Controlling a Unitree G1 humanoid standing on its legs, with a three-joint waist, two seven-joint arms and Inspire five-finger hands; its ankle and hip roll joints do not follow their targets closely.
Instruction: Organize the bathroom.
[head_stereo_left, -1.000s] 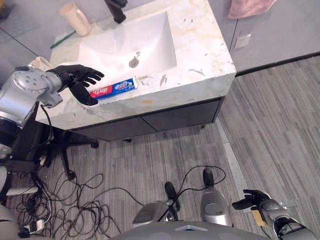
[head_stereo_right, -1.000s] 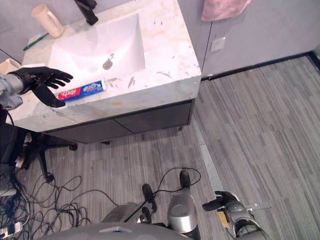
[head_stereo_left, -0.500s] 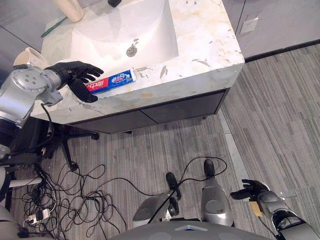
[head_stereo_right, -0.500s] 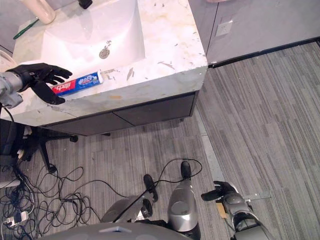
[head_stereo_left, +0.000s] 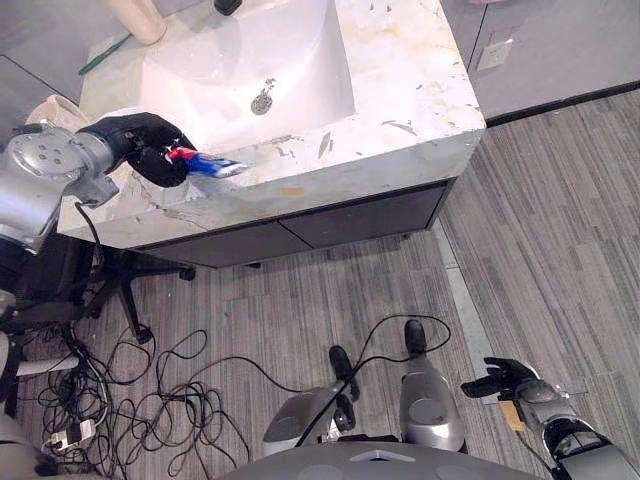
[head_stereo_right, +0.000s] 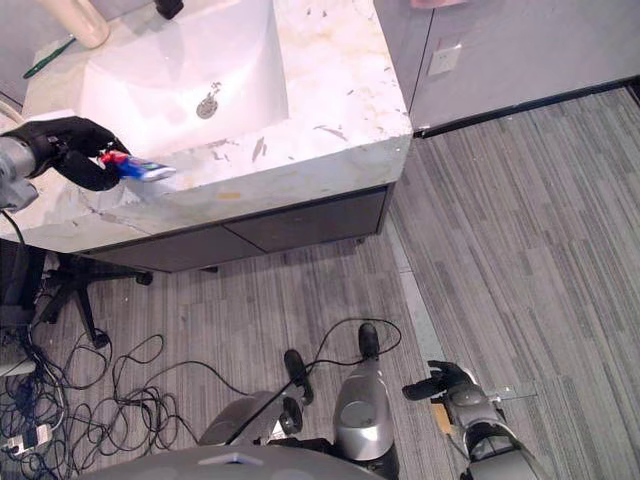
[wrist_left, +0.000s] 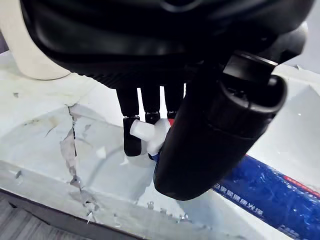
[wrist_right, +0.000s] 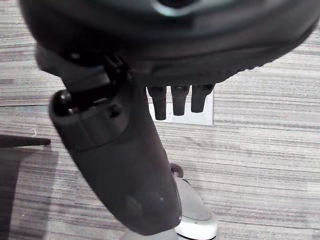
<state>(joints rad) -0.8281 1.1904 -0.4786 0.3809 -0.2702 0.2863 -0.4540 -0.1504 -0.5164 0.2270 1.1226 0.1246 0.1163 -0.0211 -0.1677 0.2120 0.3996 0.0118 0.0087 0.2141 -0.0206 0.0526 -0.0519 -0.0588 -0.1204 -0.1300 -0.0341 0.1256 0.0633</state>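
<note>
Since a second ago, curled shut around the red-and-blue toothpaste tube (head_stereo_left: 205, 164) that then lay flat beside open fingers: left hand (head_stereo_left: 143, 147), now gripping the capped end, white cap (wrist_left: 146, 132) pinched between fingers and thumb, blue tail poking out over the cream marble-patterned vanity top (head_stereo_left: 400, 95). Tube's red end mostly hidden in the grip; its print too small to make out. Behind, smooth white rectangular basin (head_stereo_left: 250, 65), beige cup (head_stereo_left: 137, 17) cut off by the frame. Low by the grey plank floor (head_stereo_left: 540, 220), right hand (head_stereo_left: 505, 379), loosely open, empty.
</note>
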